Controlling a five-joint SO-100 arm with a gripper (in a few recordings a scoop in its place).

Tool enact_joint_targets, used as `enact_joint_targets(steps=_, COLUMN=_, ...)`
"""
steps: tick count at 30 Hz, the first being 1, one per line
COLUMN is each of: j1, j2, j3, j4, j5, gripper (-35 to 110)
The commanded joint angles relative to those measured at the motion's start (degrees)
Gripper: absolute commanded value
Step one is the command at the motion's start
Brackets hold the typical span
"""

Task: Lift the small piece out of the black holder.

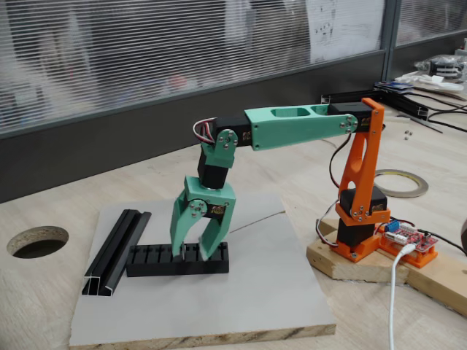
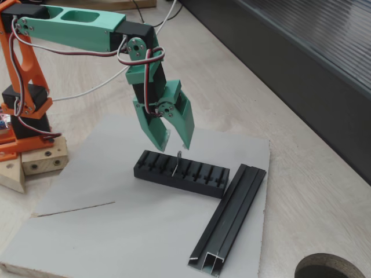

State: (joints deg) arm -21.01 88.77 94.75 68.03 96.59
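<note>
Piece (image 2: 177, 163) stands upright in your holder (image 2: 181, 171), just below the spread-apart end effector (image 2: 176, 144), ready for pinching.

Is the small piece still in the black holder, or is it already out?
In. The small piece stands upright in a slot of the black holder, below the open pincer.

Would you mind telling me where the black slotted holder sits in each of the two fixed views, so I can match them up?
A fixed view: the holder lies lower left of centre, under the green hand, with the black rail at its left.
A fixed view: the holder lies centre, below the hand, with the rail at its right.
Shared landmark: the rail beside the holder's end.
</note>
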Motion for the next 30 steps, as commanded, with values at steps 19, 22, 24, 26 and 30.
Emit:
enact_joint_targets(steps=19, j1=-1.2, j2=-7.4, j3=-7.7, j4=-1.4, j5=4.4, gripper=37)
enact_joint_targets(steps=22, j1=-1.1, j2=-7.9, j3=-8.1, j4=-1.4, j5=4.0, gripper=37)
enact_joint_targets(steps=24, j1=-1.0, j2=-7.9, j3=-8.0, j4=-1.2, j5=4.0, gripper=37)
enact_joint_targets(steps=26, j1=-1.0, j2=-7.9, j3=-8.0, j4=-0.9, j5=4.0, gripper=37)
enact_joint_targets(steps=30, j1=-0.7, j2=-7.3, j3=-7.2, j4=-0.6, j5=4.0, gripper=37)
